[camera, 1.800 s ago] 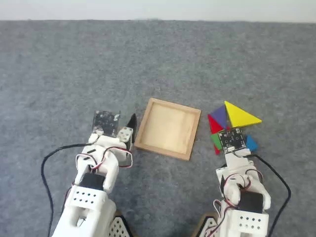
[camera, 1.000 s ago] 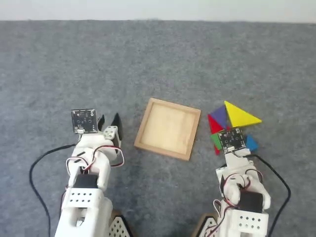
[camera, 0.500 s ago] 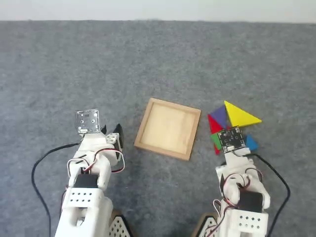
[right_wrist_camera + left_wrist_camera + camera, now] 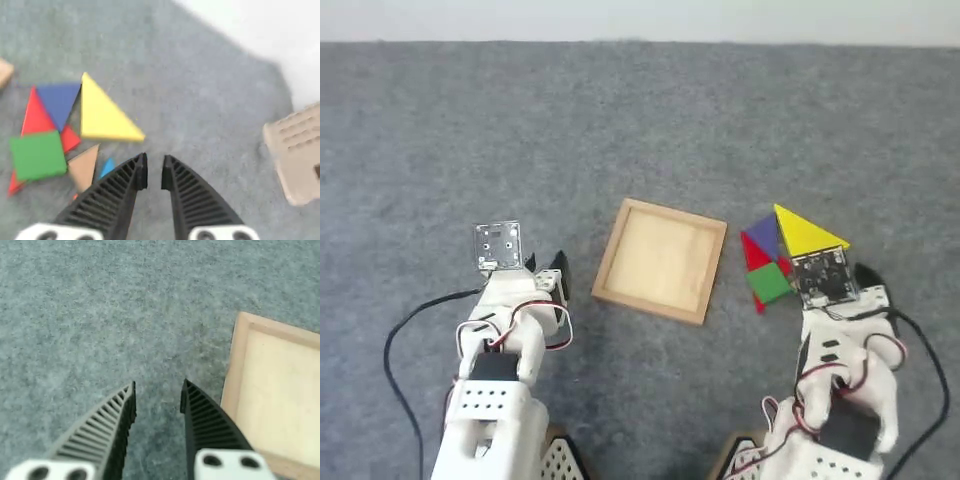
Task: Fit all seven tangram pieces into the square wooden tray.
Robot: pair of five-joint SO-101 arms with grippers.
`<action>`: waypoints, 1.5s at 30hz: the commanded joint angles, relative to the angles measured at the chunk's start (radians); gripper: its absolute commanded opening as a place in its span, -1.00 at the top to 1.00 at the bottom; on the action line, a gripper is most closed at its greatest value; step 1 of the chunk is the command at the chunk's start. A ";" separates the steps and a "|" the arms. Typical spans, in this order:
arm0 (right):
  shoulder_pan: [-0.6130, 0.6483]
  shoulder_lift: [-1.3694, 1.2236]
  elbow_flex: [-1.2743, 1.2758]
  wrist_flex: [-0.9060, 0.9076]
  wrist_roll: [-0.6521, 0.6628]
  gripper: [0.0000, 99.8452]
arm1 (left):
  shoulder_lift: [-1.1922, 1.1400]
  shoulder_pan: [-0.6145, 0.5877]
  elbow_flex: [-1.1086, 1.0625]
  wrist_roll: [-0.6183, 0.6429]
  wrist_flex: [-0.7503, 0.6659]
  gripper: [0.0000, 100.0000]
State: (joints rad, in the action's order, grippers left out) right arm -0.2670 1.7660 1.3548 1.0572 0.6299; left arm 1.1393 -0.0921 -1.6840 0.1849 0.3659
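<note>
The wooden tray (image 4: pixel 660 260) lies empty, with the tangram pieces (image 4: pixel 760 240) clustered just right of it. My left end effector (image 4: pixel 157 390) hangs spread and empty beside the tray's left edge. My right end effector (image 4: pixel 154 172) is barely parted beyond the cluster. I judge that descending this narrow would shove the yellow triangle (image 4: pixel 105 112) and scatter its neighbours.

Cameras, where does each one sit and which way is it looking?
High view: up above, looking down on the tray, left arm and right arm.
Left wrist view: on the left arm, looking past the open left tool at carpet and the tray's edge.
Right wrist view: on the right arm, looking past the right tool at the yellow triangle.
Shared: high and left wrist views both show the tray.
</note>
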 commanded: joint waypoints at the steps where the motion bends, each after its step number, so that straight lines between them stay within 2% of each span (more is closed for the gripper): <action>1: 0.016 -0.288 -0.216 0.005 -0.029 0.85 | 0.014 -0.006 0.012 0.011 0.003 0.71; 6: 0.131 -0.863 -0.534 0.091 -0.058 0.84 | 0.014 -0.006 0.012 0.011 0.003 0.71; 10: 0.226 -1.290 -0.763 0.170 -0.183 0.84 | 0.014 -0.006 0.012 0.011 0.003 0.71; 13: 0.288 -1.508 -0.853 0.168 -0.276 0.84 | 0.014 -0.006 0.012 0.011 0.003 0.71; 16: 0.298 -1.592 -0.893 0.128 -0.387 0.84 | 0.014 -0.006 0.012 0.011 0.003 0.71; 20: 0.292 -1.598 -0.888 0.127 -0.465 0.84 | 0.014 -0.006 0.012 0.011 0.003 0.71; 25: 0.291 -1.583 -0.868 0.142 -0.664 0.84 | 0.014 -0.006 0.012 0.011 0.003 0.71; 30: 0.288 -1.515 -0.848 0.124 -0.667 0.83 | 0.014 -0.006 0.012 0.011 0.003 0.71; 34: 0.242 -1.517 -0.848 0.005 -0.614 0.60 | 0.014 -0.006 0.012 0.011 0.003 0.71; 37: 0.200 -1.578 -0.977 -0.005 -0.592 0.45 | 0.014 -0.006 0.012 0.011 0.003 0.71; 41: 0.200 -1.750 -1.244 0.070 -0.585 0.52 | 0.014 -0.006 0.012 0.011 0.003 0.71; 43: 0.213 -1.857 -1.372 0.139 -0.489 0.53 | 0.014 -0.006 0.012 0.011 0.003 0.71; 45: 0.220 -1.963 -1.471 0.220 -0.338 0.52 | 0.014 -0.006 0.012 0.011 0.003 0.71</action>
State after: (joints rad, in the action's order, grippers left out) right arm -0.0583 -0.0476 0.1366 1.1477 0.0713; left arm 1.1393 -0.0921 -1.6840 0.1849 0.3659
